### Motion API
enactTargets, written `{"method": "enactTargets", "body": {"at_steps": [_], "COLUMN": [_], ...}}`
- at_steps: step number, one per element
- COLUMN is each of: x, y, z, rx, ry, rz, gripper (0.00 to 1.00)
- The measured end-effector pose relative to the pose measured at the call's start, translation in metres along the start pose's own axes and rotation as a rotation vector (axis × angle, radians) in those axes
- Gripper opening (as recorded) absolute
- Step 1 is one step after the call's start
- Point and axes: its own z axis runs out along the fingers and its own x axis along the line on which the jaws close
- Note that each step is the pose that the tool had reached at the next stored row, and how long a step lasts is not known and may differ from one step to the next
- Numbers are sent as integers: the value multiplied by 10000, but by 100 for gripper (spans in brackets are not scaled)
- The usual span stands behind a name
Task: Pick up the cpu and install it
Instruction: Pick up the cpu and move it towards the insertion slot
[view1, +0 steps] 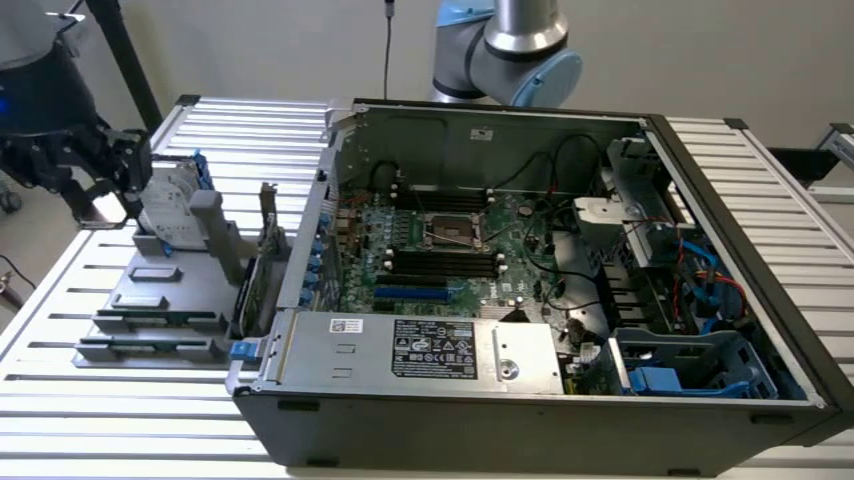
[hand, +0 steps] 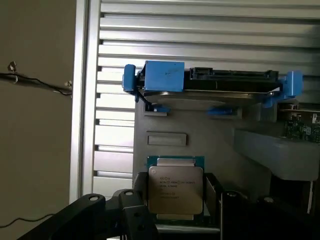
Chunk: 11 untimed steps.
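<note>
The cpu, a flat square chip with a silver top plate and a green rim, sits between the dark fingers of my gripper, which is shut on its two sides. In the exterior view the gripper hangs at the far left, raised above the grey parts holder, with the bright cpu in its jaws. The open computer case lies to the exterior view's right, and its motherboard's cpu socket faces up, well away from the gripper.
A silver hard drive in a blue bracket stands upright on the holder close by the gripper. Upright cards stand between the holder and the case wall. The slatted metal table ends just beyond the gripper.
</note>
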Motion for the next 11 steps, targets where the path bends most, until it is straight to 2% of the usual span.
{"method": "enactTargets", "body": {"at_steps": [6, 11], "x": [-220, -427], "y": [8, 5], "z": [-281, -386], "rx": [-1, -2], "ry": [45, 79], "rz": [0, -38], "gripper": [55, 55]}}
